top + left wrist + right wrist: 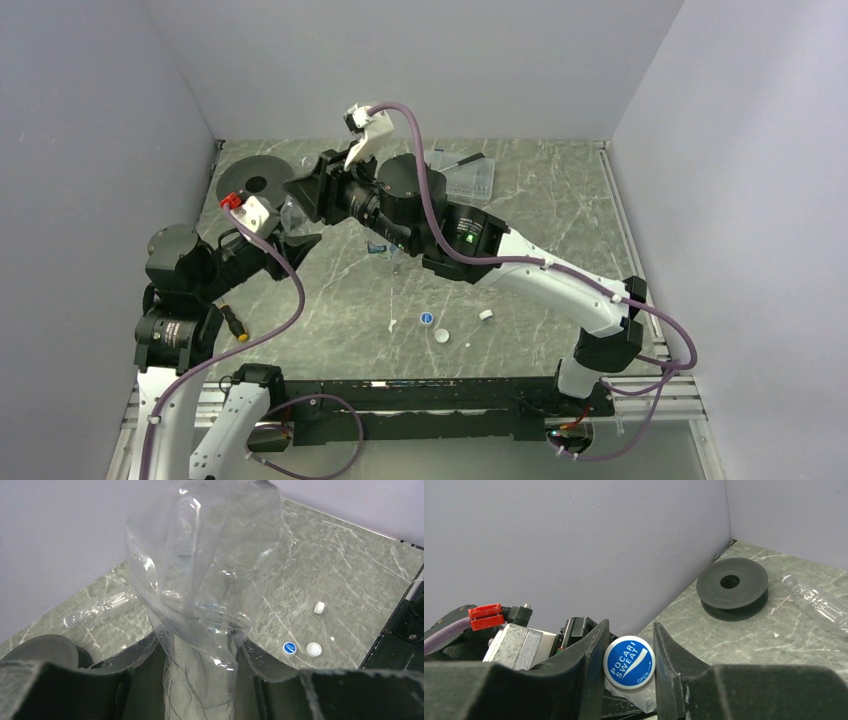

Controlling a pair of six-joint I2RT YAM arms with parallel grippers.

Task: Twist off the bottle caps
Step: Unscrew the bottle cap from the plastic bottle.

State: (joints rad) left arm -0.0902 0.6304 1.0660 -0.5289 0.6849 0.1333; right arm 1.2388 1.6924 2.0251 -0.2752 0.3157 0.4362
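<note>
The left arm [215, 265] rises from the near left, its left fingers [137, 662] clamped tight on a crushed clear bottle [200, 580] above the counter [325, 570]. The right arm [540, 270] stretches across from the near right, and its right fingers [594, 652] are pinched on the bottle's blue-topped cap [629, 661]. Only the right wrist view shows this cap. Loose caps [289, 648] lie on the counter, seen from the left wrist.

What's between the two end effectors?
A clear bottle: left end effector holds its body, right end effector its blue cap; wrist views show it.
</note>
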